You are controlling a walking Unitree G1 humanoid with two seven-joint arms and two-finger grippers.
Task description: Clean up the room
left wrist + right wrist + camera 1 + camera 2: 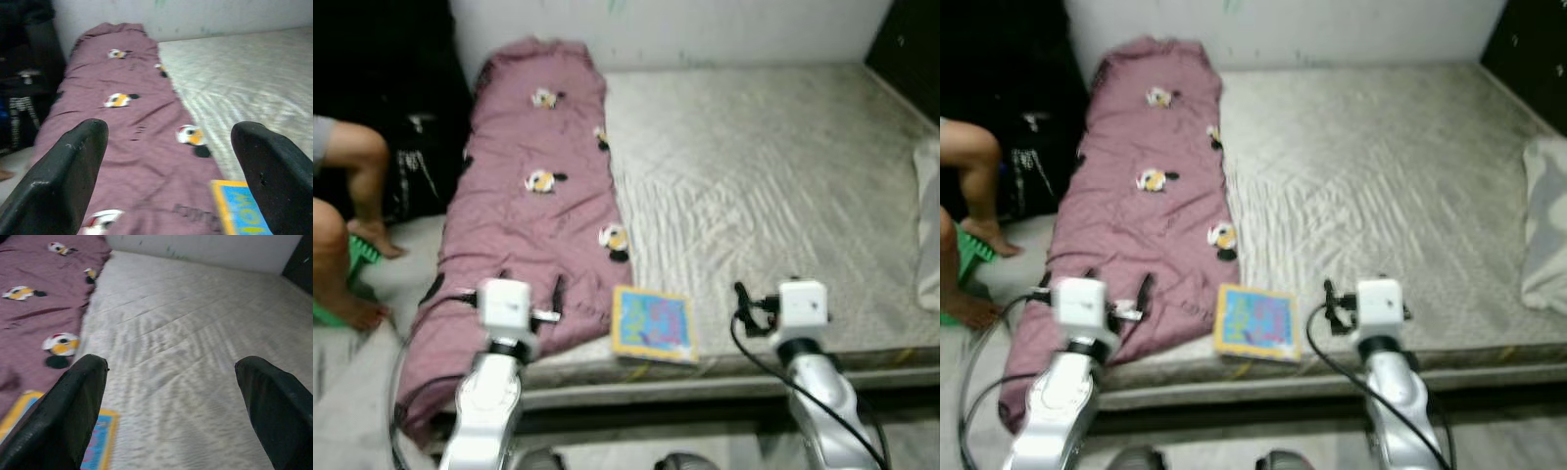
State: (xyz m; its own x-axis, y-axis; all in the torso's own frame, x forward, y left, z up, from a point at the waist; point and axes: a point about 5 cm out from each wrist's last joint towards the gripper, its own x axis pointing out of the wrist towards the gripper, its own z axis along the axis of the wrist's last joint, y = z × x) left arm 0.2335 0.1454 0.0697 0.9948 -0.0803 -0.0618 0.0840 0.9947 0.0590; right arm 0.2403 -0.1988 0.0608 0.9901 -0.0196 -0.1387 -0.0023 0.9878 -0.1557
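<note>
A purple blanket [538, 196] with small cartoon prints lies lengthwise along the left side of a bare grey mattress [773, 176]. At the mattress's front edge, just right of the blanket, lies a flat book [654, 325] with a yellow border and a blue cover. My left gripper [171, 129] is open and hovers over the near end of the blanket, with the book [239, 210] by one finger. My right gripper [172, 363] is also open, above the bare mattress to the right of the book [98, 440]. Neither holds anything.
A person's bare legs [352, 176] are at the far left, feet by a green object [357, 259] on the floor. Dark clothes or bags [411, 166] pile up beside the blanket. A white pillow [930, 225] lies at the mattress's right edge. A pale wall runs behind.
</note>
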